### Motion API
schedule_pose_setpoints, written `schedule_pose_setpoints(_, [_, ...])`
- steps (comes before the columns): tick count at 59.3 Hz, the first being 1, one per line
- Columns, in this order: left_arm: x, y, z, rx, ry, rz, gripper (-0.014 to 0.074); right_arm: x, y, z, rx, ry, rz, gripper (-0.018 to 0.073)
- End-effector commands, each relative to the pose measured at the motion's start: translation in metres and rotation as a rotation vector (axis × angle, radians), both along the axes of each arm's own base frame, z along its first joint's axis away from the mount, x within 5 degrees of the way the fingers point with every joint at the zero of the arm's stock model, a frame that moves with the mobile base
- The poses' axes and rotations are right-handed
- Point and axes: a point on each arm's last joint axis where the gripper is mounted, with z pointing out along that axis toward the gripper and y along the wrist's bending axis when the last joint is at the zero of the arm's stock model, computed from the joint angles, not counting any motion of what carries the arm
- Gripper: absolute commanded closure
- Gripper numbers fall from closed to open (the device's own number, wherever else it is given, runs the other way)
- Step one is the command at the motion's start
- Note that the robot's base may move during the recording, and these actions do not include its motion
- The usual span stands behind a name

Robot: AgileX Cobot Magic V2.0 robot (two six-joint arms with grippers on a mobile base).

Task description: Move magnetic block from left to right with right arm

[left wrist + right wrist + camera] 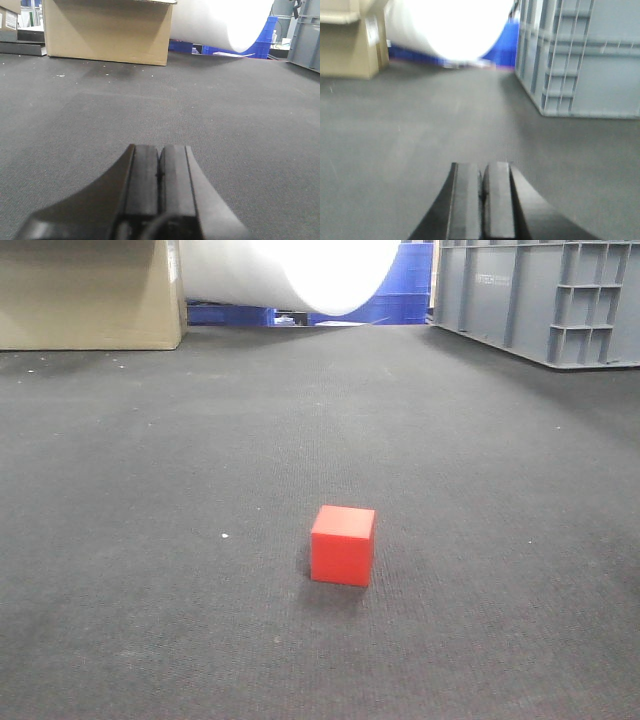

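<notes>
- My left hand [159, 172] is clenched, fingers pressed together, with nothing in it.
- My right hand [482, 192] is clenched and holds nothing too.
- I see the red block [342, 545] sitting alone on the dark mat [150, 540], near the middle, and neither hand shows in that front view.
- Far back stand a brown box [90, 295], a white roll [300, 275] and a grey crate [540, 300].
</notes>
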Motion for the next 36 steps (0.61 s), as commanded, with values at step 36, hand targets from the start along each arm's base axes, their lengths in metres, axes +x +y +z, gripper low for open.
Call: schedule_pose_setpoints(36, [-0.001,0.0,0.005,-0.007,-0.088,-0.006,0.0713,-0.001,-0.004,-0.003,-0.007,-0.123,-0.053,0.0529])
